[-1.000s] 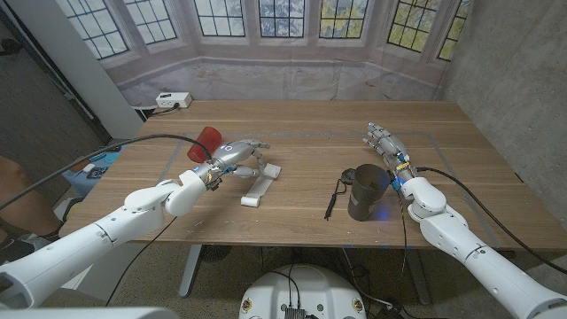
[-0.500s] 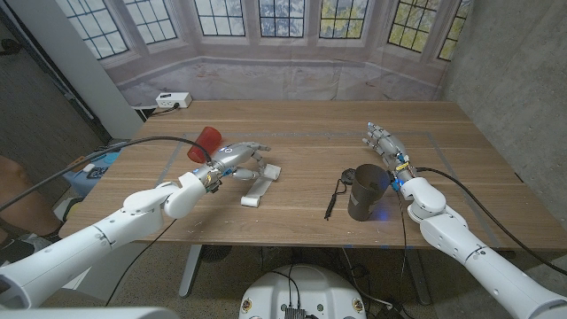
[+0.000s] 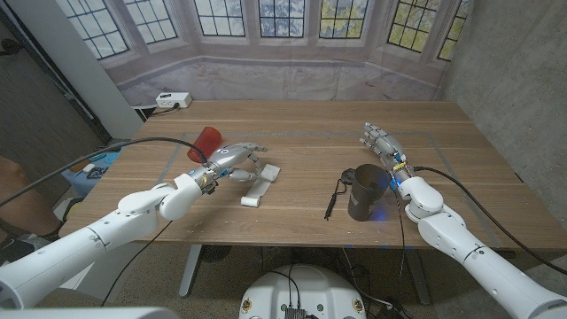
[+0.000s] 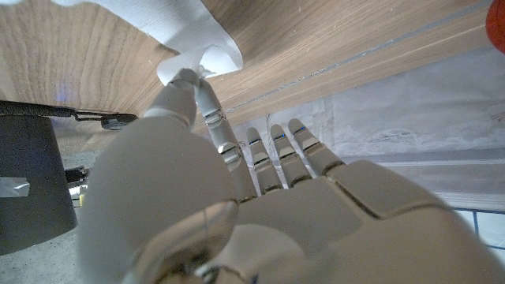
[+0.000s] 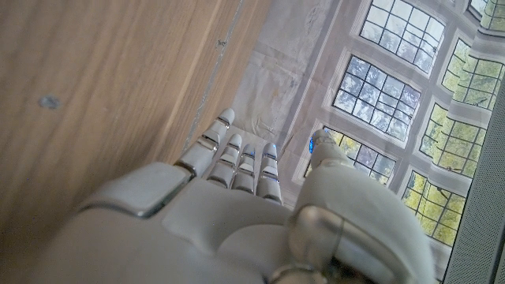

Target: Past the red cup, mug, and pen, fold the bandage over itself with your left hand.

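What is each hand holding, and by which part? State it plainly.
The left hand has a fingertip on the far end of the white bandage; whether that is a pinch or only a touch cannot be told. The right hand holds nothing, fingers extended.

head cam sits high, looks down over the long wooden table (image 3: 301, 124) twd a far wall of leaded windows, arms coming in from the near corners. left wrist cam is v. close behind the left hand (image 4: 260, 205), turned upside down; it shares w/ head view the folded white bandage strip (image 4: 185, 31) and dark grey mug (image 4: 31, 181). right wrist cam, also close behind the right hand (image 5: 229, 213), faces tabletop and far windows.
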